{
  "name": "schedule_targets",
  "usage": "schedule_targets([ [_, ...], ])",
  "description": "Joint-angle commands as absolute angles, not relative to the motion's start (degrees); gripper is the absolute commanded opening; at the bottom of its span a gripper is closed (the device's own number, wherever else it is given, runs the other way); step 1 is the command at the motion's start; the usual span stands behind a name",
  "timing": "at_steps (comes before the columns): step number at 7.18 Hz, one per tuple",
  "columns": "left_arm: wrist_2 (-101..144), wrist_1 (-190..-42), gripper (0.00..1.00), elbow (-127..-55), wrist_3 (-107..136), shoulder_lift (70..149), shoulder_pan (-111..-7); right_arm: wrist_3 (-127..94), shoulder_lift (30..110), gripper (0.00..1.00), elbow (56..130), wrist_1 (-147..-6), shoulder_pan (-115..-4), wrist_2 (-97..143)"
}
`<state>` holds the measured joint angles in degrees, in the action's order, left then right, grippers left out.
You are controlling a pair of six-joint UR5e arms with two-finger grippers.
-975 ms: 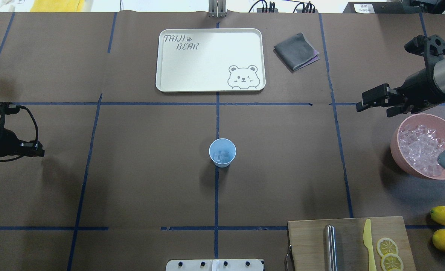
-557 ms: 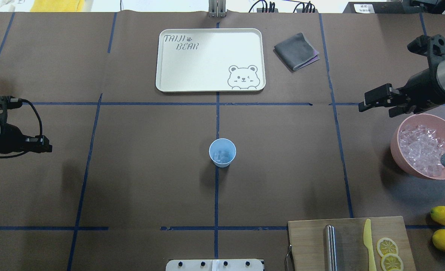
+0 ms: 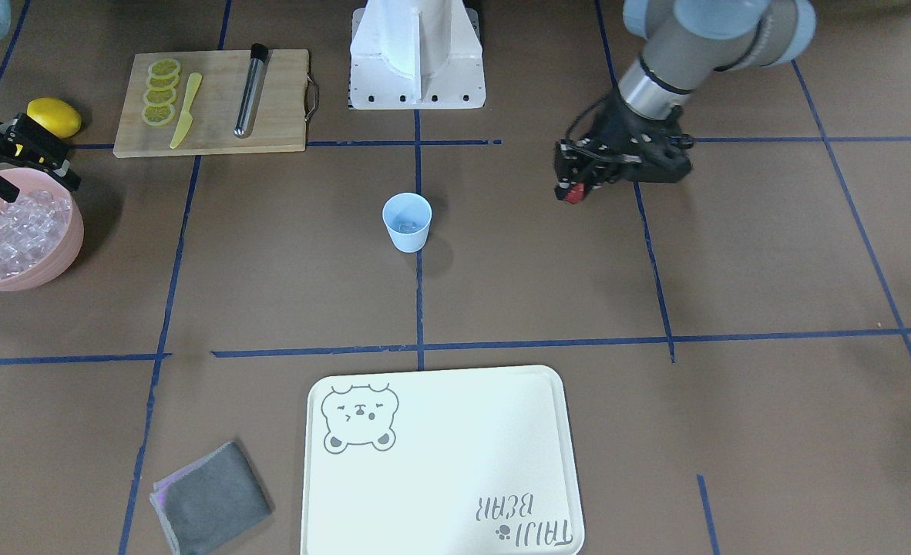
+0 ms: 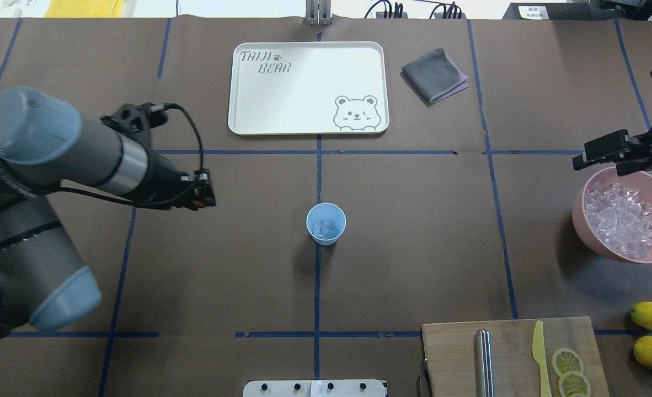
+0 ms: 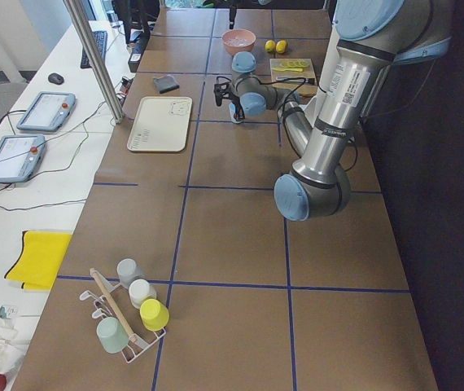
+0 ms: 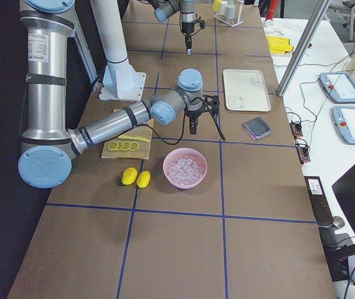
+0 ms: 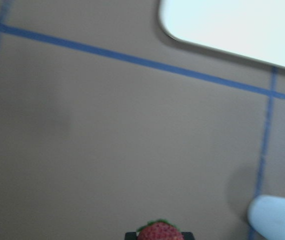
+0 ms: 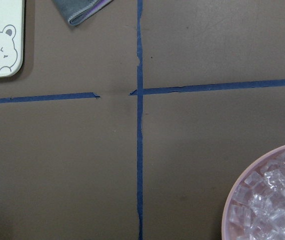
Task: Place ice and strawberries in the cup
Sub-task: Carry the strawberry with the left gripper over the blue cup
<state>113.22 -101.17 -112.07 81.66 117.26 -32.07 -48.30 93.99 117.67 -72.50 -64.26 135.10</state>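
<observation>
Two containers hold ice; one strawberry sits clamped in the left claw.
Front-facing: the pale blue cup (image 3: pixel 407 222) stands upright mid-table with a little ice (image 3: pixel 405 227) at its bottom, and the left gripper (image 3: pixel 571 190) hangs well apart from it. Overhead: the pink bowl (image 4: pixel 581 221) is heaped with ice, and the right gripper (image 4: pixel 586 156) hovers at its far rim; that claw is wide apart. Left wrist: the strawberry (image 7: pixel 158 233) is pinched between dark pads, with the cup near it. Right wrist: one edge of the ice-filled bowl shows.
</observation>
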Motion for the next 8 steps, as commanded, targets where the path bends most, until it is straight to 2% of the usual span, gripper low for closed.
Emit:
schedule_targets([
  [1,108.0,-99.6,0.0,-105.8,82.4,125.7,-27.7,-47.8,94.7,1.0,117.8,-72.4,-64.8,135.2],
  [2,107.4,-100.1,0.0,-100.1,82.2,129.8,-27.3,-47.8,94.7,1.0,117.9,-72.4,-64.8,135.2],
  [3,107.4,-100.1,0.0,-98.3,82.2,131.9,-27.2,-47.8,94.7,1.0,117.9,-72.4,-64.8,135.3],
  [5,107.0,-100.2,0.08,-98.0,82.6,132.6,-26.3,-47.8,94.7,1.0,118.0,-72.4,-64.8,135.3],
  [6,105.5,-100.2,0.28,-97.2,82.7,133.5,-25.9,-47.8,94.7,1.0,118.0,-72.4,-64.8,135.2],
  [7,105.4,-100.2,0.67,-96.9,82.5,133.9,-25.9,-47.8,94.8,1.0,118.2,-72.4,-64.8,135.3],
  [8,105.3,-100.1,0.92,-96.5,82.4,133.9,-25.9,-47.8,95.0,1.0,118.2,-72.4,-64.8,135.2],
])
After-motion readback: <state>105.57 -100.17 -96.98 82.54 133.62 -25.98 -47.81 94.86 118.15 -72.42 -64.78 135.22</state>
